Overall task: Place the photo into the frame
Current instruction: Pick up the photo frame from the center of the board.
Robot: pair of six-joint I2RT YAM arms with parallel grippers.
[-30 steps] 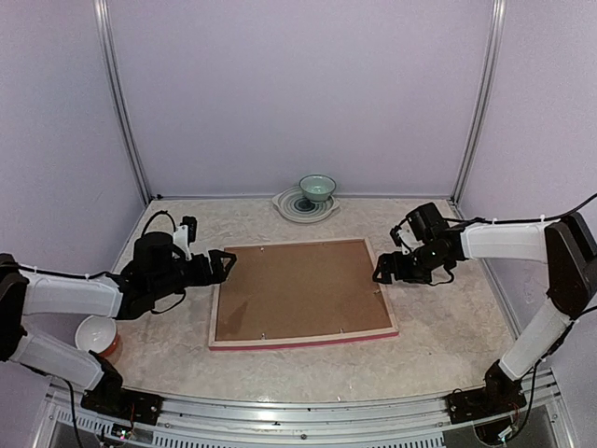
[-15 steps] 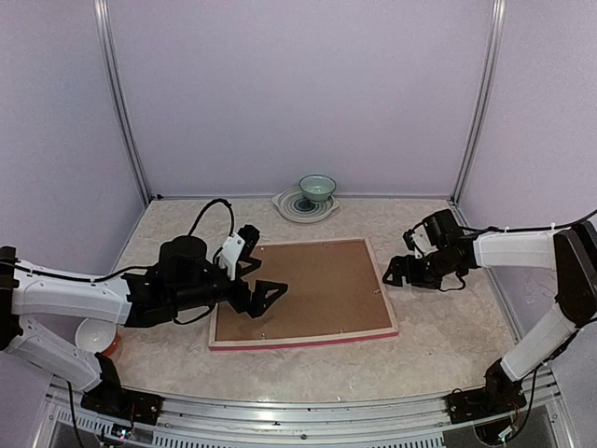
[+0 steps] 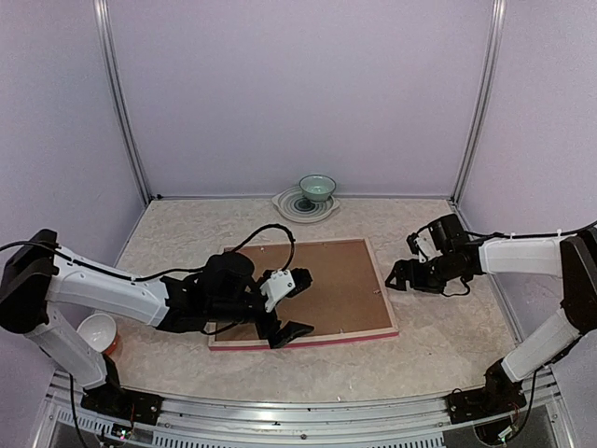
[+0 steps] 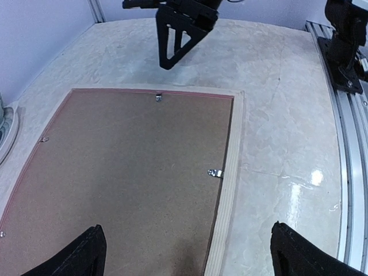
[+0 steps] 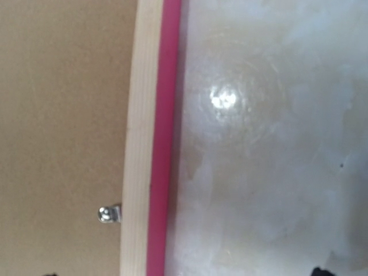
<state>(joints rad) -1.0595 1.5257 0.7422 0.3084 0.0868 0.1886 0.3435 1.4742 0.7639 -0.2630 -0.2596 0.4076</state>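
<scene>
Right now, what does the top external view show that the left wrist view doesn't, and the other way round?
Only the top external view shows the green bowl at the far edge, the white bowl beside the left arm, and both arms whole. Only the left wrist view shows the metal clips on the backing up close. Both show the frame lying face down with the brown backing in it, the left gripper open across the near rail, and the right gripper open beyond the right rail. Neither shows the photo.
</scene>
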